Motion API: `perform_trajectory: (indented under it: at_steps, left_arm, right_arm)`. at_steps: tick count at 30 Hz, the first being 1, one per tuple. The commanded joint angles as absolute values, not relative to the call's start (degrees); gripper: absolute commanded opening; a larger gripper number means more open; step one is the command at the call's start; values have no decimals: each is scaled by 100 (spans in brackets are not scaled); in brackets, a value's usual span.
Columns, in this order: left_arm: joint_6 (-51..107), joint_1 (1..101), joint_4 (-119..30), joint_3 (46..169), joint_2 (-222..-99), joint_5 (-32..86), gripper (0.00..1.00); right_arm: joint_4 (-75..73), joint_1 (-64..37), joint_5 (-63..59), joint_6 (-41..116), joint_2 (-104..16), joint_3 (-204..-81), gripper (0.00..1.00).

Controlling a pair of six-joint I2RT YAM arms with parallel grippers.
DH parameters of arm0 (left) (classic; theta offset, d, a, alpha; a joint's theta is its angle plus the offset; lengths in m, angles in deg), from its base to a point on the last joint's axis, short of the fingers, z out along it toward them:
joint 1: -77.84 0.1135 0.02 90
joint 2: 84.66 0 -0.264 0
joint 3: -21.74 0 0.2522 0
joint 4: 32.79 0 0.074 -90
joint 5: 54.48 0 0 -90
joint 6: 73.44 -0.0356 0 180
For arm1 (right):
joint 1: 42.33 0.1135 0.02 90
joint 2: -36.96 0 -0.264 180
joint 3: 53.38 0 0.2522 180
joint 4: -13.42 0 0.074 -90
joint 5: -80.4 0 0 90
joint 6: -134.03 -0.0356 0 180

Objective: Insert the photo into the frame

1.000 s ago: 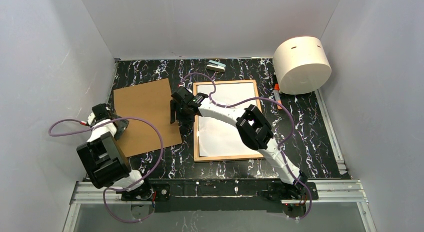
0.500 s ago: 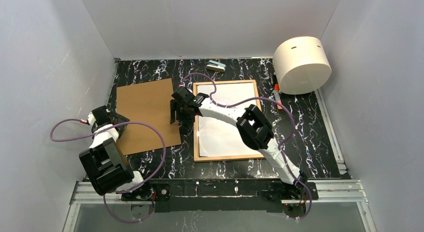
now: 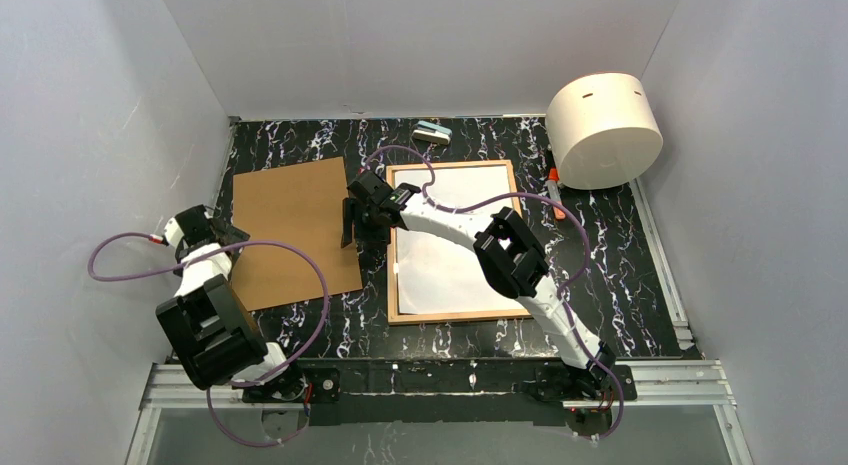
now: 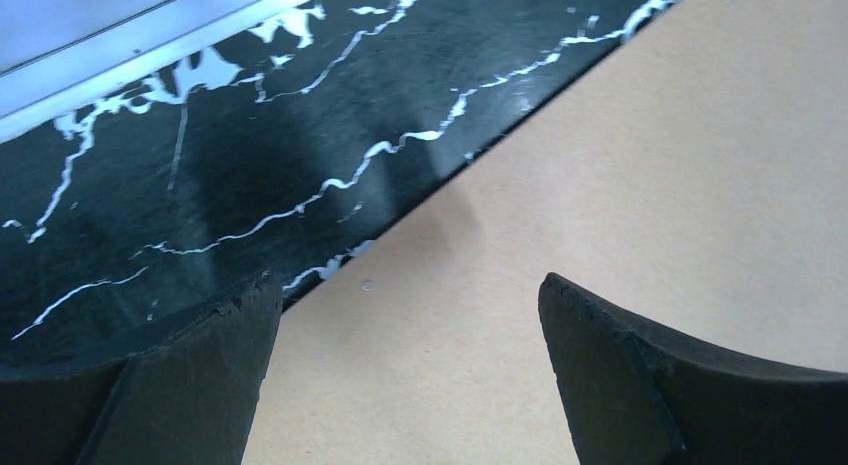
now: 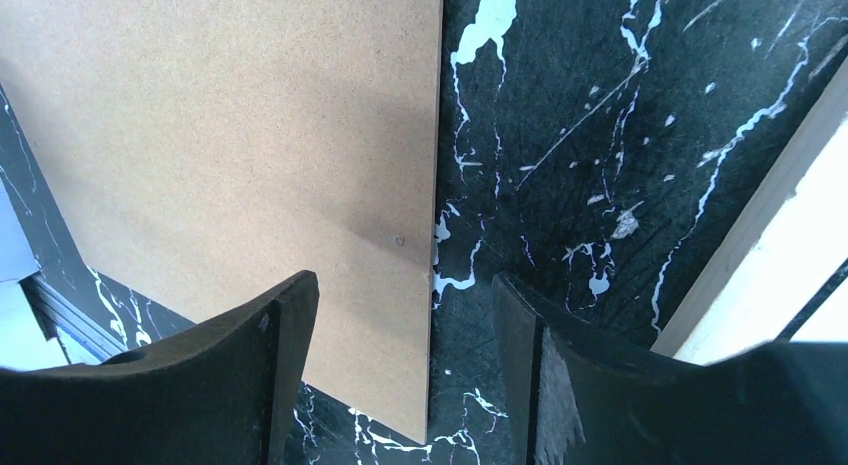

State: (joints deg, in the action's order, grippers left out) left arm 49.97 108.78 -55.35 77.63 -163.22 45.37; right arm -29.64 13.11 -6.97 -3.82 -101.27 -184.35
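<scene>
Right tool (image 5: 403,285) open, empty, over backing board's (image 3: 295,230) right edge. Frame (image 3: 455,316) sits just right of it, photo (image 3: 450,275) white-side-up inside, long axis running away from arm bases. Left tool (image 4: 405,290) wide open, farther off.

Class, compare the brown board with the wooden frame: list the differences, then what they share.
The brown board is plain brown all over; the frame has light-wood edging around a white sheet. The board lies skewed to the table; the frame lies square. Both are flat rectangles on the marbled table.
</scene>
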Motion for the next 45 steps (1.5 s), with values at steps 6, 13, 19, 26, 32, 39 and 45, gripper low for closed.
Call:
perform_trajectory:
  at_steps: [6,13,19,26,32,39,45]
  left_arm:
    - [5237,11118,-5525,7293,-16670,4144,99]
    - [5502,11308,-5121,6874,-16821,3129,96]
    - [5623,11304,-5158,6681,-16609,2829,93]
    - [5936,11308,-5384,6497,-16471,2344,89]
    - [6421,11300,-5558,6319,-16331,1776,81]
    - [6573,11271,-5789,6232,-16234,1282,77]
    - [6710,11073,-5862,5935,-15866,968,75]
  right_arm:
    - [-3281,1296,-488,-415,-10376,-18114,74]
    - [-2566,1296,391,-500,-10246,-17740,74]
    - [-1759,1296,1475,-666,-10206,-17715,74]
    - [-1224,1282,1872,-829,-9804,-17699,73]
    - [-764,1204,1678,-1145,-9049,-16976,72]
    - [-733,1036,1425,-1273,-8363,-16391,71]
    - [-641,966,1305,-1368,-7981,-15994,68]
